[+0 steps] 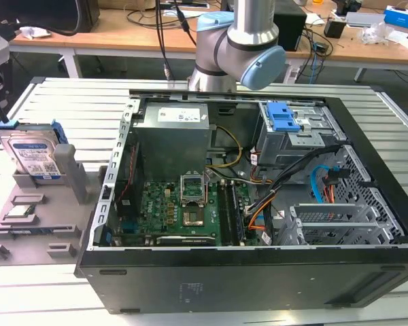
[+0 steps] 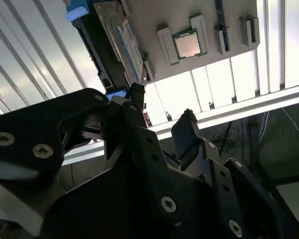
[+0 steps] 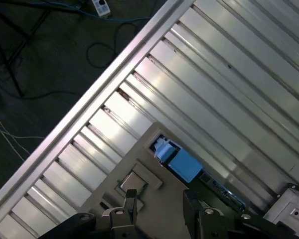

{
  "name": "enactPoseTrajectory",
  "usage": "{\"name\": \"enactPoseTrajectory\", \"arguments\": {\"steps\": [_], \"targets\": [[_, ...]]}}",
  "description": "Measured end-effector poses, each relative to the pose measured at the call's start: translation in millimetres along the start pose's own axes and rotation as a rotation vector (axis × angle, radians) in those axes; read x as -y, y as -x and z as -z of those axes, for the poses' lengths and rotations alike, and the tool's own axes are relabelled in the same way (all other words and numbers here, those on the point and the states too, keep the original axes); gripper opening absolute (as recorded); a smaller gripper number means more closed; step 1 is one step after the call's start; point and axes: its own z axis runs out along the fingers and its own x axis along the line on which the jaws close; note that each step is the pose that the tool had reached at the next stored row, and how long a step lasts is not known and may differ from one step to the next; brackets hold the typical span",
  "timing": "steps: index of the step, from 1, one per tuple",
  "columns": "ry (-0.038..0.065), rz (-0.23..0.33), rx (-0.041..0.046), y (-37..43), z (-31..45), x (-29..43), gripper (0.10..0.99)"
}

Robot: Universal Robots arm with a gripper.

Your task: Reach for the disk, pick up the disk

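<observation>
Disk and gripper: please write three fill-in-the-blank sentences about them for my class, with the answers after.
1. In the exterior view, the disk stands in a grey holder on that view's ____, outside the case.
2. The disk's side rails are ____.
3. In the second wrist view, the gripper is ____ and holds nothing.
Answers: left; blue; open.

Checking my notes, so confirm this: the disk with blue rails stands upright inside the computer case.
No. In the exterior view the disk stands upright in the grey holder beside the computer case, not inside it.
</observation>
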Motion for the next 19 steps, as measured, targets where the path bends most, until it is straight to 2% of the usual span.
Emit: {"name": "enactPoseTrajectory", "arguments": {"steps": [6,9,13,15,19], "targets": [[0.0,0.093,-0.0035,0.0,0.0,0.0,0.498],[0.0,0.168,-0.0064,0.0,0.0,0.0,0.498],[0.0,0.216,-0.0083,0.0,0.0,0.0,0.498],[0.0,0.262,-0.01,0.0,0.0,0.0,0.498],[0.0,0.305,-0.0116,0.0,0.0,-0.1,0.498]]}}
